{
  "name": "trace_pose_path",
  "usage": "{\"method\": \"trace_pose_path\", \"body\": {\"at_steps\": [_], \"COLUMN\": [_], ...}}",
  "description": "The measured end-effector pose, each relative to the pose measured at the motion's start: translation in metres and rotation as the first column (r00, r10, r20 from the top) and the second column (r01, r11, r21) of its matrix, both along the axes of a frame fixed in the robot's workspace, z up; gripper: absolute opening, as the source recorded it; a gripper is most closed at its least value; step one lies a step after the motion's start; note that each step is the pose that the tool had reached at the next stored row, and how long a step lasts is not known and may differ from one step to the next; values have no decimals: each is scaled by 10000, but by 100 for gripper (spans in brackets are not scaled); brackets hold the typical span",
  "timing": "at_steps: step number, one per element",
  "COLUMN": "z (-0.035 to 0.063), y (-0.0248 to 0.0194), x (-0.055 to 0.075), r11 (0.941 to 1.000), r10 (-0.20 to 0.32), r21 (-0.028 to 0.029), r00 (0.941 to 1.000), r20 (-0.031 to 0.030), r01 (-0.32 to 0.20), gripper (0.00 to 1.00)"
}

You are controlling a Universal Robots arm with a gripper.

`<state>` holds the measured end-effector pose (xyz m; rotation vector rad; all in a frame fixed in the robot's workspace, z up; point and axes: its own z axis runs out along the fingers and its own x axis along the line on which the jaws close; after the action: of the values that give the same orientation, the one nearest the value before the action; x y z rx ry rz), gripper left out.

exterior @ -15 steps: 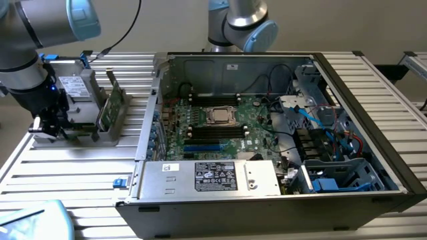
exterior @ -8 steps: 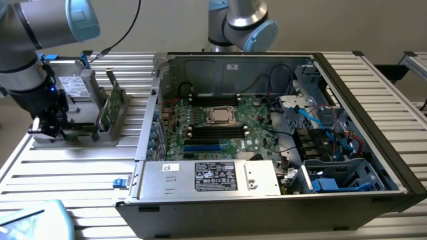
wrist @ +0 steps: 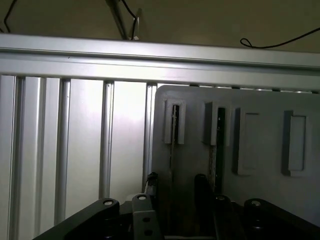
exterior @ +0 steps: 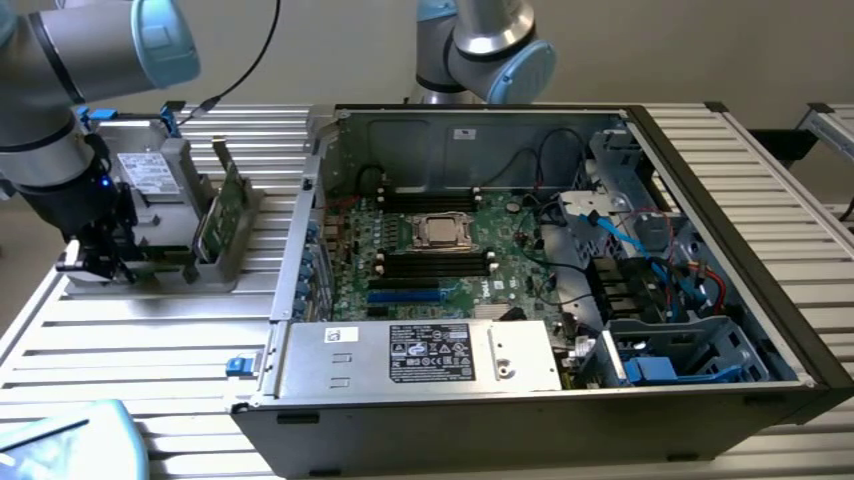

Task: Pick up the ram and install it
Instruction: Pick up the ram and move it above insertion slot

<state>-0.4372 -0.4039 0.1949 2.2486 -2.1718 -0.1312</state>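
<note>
Pick-up stage: the gripper (exterior: 96,258) hangs over the grey holder rack (wrist: 265,192), fingers (wrist: 200,187) spread, apparently astride the long, narrow green ram stick (wrist: 172,150) standing edge-on in its slot. Closing would need them centred on that thin edge.

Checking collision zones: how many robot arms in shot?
2. One robot arm at the exterior view's left, over the grey parts holder; a second arm behind the open computer case. More could sit out of frame.
</note>
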Motion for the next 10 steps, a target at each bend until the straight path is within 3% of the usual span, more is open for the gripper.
{"method": "trace_pose_path", "body": {"at_steps": [10], "z": [-15], "y": [-2], "x": [0], "r11": [10000], "r10": [0], "r21": [-1], "r00": [10000], "r20": [-2], "r01": [0], "gripper": [43]}}
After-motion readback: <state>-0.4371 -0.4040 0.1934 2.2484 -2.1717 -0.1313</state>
